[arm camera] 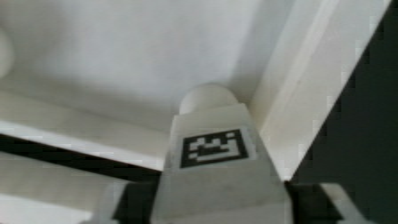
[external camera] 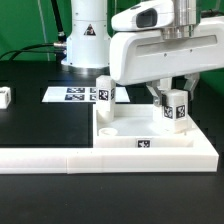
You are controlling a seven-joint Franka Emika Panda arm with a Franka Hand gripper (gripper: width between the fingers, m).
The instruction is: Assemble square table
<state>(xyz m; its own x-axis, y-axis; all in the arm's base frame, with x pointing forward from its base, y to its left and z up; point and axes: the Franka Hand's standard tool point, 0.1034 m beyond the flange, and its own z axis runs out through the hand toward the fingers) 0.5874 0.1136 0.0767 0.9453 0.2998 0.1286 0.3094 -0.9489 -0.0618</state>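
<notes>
The gripper (external camera: pixel 175 100) has its two dark fingers (arm camera: pixel 135 205) pinched onto a leg block (external camera: pixel 176 108). One finger sits on each side and the block is upright between them, tag facing the exterior camera. In the wrist view the block runs straight out from the jaws and narrows to a rounded tip.

Right under the jaws is the square slab (external camera: pixel 140 127), lying flat with a small tag on its side. The held block is over the slab's corner on the exterior view's right. I honestly can't tell whether its lower end touches the slab or hangs just above it, because the view is too coarse there.

Further from the jaws, toward the exterior view's left, a second leg block (external camera: pixel 105 95) stands upright at the slab's other far corner. The L-shaped rail (external camera: pixel 70 156) hugs the slab along the front edge and round the side nearest the jaws. Beyond the second block, the marker board (external camera: pixel 68 94) lies flat on the black table (external camera: pixel 40 125). Well away from the jaws on that same side is a third leg block (external camera: pixel 4 97) (half cut off by the picture edge).
</notes>
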